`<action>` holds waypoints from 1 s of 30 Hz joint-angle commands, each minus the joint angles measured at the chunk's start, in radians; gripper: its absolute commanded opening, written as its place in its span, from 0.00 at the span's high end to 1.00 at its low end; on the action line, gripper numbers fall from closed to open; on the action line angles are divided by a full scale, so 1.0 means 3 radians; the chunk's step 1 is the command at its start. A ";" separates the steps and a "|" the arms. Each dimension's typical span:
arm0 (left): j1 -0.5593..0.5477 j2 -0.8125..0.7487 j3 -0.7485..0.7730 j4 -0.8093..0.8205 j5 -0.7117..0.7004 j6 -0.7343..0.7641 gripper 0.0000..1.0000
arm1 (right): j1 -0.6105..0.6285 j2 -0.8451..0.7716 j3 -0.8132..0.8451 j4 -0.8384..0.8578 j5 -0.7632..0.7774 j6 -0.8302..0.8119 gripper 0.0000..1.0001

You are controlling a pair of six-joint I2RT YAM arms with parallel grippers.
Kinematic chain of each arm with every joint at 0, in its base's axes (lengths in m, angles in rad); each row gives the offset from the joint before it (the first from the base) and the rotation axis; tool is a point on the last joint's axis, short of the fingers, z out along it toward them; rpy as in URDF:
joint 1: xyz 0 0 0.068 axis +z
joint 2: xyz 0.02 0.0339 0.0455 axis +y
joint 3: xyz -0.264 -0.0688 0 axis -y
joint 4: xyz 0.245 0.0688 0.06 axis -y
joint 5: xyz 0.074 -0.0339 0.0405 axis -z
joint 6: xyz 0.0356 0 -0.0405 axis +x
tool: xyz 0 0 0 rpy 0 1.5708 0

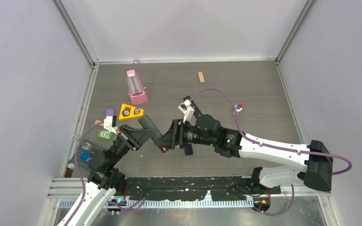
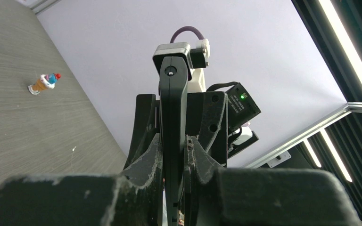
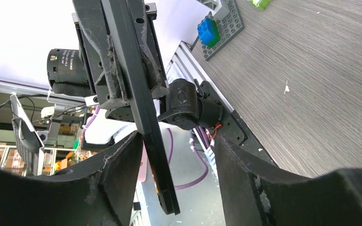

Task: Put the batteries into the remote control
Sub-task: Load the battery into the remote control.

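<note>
Your left tool [image 2: 174, 162] clamps the remote control [image 2: 172, 108] edge-on in mid-air, likely so your right tool [image 3: 176, 157], jaws spread, can work its free end.

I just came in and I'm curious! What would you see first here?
In the middle of the table, the left gripper squeezes a thin black remote. The right gripper hangs open around the remote's other end. Farther back, a bright pink object stands out against the grey tabletop.
</note>
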 commanded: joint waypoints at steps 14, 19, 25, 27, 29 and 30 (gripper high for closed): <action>-0.0010 -0.0047 -0.0022 0.0224 -0.0094 0.0085 1.00 | 0.0013 -0.0380 0.0016 -0.0309 0.0373 -0.0344 0.41; -0.0010 -0.0033 -0.0012 0.0233 -0.0104 0.0078 1.00 | 0.0013 -0.0337 0.0045 -0.0372 0.0335 -0.0413 0.47; -0.0010 -0.0037 -0.0012 0.0257 -0.0131 0.0048 1.00 | 0.0012 -0.0250 0.0053 -0.0349 0.0282 -0.0411 0.60; -0.0010 -0.0037 -0.0017 0.0268 -0.0141 0.0040 1.00 | 0.0024 -0.0211 0.0056 -0.0333 0.0248 -0.0407 0.61; -0.0010 -0.0038 -0.0032 0.0285 -0.0166 0.0023 1.00 | 0.0040 -0.0173 0.0056 -0.0311 0.0238 -0.0405 0.61; -0.0010 -0.0037 -0.0045 0.0303 -0.0178 0.0014 1.00 | 0.0047 -0.0161 0.0056 -0.0304 0.0236 -0.0401 0.61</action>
